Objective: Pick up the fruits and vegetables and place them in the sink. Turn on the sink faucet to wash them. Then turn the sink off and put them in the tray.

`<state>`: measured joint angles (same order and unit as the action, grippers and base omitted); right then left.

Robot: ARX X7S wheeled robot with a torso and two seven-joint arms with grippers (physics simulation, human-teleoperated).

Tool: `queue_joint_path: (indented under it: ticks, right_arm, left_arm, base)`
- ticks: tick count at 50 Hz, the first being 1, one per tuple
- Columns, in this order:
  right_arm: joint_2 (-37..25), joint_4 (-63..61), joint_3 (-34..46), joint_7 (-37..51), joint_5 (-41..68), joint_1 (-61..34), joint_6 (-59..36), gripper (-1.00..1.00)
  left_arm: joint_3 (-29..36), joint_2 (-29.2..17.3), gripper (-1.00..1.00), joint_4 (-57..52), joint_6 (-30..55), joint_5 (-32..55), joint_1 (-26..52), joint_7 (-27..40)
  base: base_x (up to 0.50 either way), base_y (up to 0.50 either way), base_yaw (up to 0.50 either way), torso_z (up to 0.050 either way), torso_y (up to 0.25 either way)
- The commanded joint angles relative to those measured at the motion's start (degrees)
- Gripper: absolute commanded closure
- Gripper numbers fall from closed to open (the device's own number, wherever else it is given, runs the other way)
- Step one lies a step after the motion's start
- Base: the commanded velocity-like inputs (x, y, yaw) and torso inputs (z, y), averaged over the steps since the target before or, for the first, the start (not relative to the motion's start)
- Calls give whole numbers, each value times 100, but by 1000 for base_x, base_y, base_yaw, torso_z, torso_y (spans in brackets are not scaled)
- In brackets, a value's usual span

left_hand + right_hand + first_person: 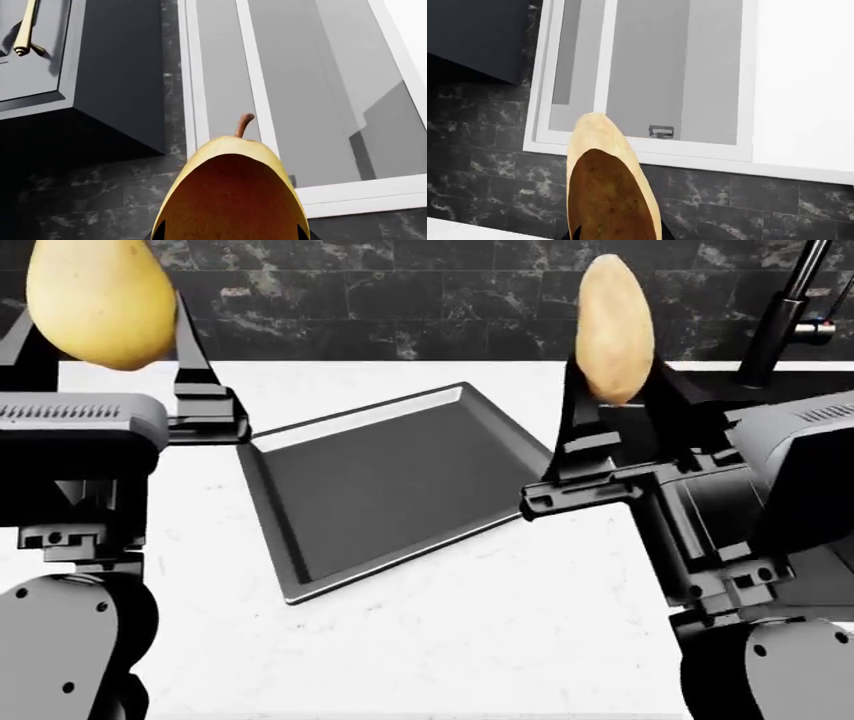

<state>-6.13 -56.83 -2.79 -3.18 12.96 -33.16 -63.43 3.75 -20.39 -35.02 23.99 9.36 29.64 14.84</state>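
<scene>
My left gripper (107,340) is shut on the yellow fruit (100,300) and holds it high at the left, above the white counter; in the left wrist view the fruit (230,190) with its brown stem fills the space between the jaws. My right gripper (617,390) is shut on the tan potato (615,325), held upright above the tray's right corner; the potato also shows in the right wrist view (610,185). The dark grey tray (387,485) lies empty on the counter between both arms. The black faucet (787,310) stands at the far right. The sink is hidden behind my right arm.
A dark marbled tile wall (400,295) runs along the back of the white counter (467,640). The wrist views look up at a window frame (280,100) and a dark wall cabinet (100,75) with a brass handle (25,30).
</scene>
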Motion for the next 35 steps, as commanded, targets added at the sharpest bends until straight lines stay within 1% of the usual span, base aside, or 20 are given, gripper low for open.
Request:
queue_joint_path:
  ticks: [1, 3, 4, 5, 11, 18, 21, 27, 35]
  right_arm:
    - [-346, 916, 385, 1233, 1412, -2191, -2655, 100]
    - [-721, 1778, 351, 2880, 3131, -2723, -2653, 100]
    - [-802, 2155, 428, 3345, 3990, -2955, -2650, 100]
    - [-837, 2493, 549, 3574, 4530, -3153, -2644, 100]
    - [-831, 3929, 1041, 3940, 5144, -3820, -2611, 100]
    - [-900, 4983, 1450, 4251, 5681, -4196, -2594, 100]
    - [-960, 5338, 1619, 4504, 6102, -4305, -2613, 100]
    - [-1035, 5763, 2034, 4636, 6380, -4400, -2523, 100]
    - [-1140, 5856, 2185, 4946, 6781, -4447, -2511, 100]
  left_arm:
    - [30, -23, 100, -102, 8, 234, -4, 67]
    - [29, -32, 100, -126, 26, 244, -6, 69]
    - [27, -35, 100, -139, 32, 251, -8, 70]
    - [24, -39, 100, -154, 37, 256, -10, 71]
    - [-36, -63, 100, -197, 48, 300, -21, 85]
    - [-77, -78, 100, -214, 44, 320, -18, 110]
    - [-84, -81, 100, -212, 44, 333, -15, 114]
    - [-109, -90, 100, -220, 46, 362, -13, 125]
    - [-119, -102, 100, -229, 50, 375, -15, 148]
  base:
    - [0, 0, 0, 0, 0]
    - [0, 0, 0, 0, 0]
    - [0, 0, 0, 0, 0]
    - [0, 0, 0, 0, 10]
    - [0, 0, 0, 0, 0]
    - [0, 0, 0, 0, 0]
    - [0, 0, 0, 0, 0]
    - [0, 0, 0, 0, 2]
    - [0, 0, 0, 0, 0]
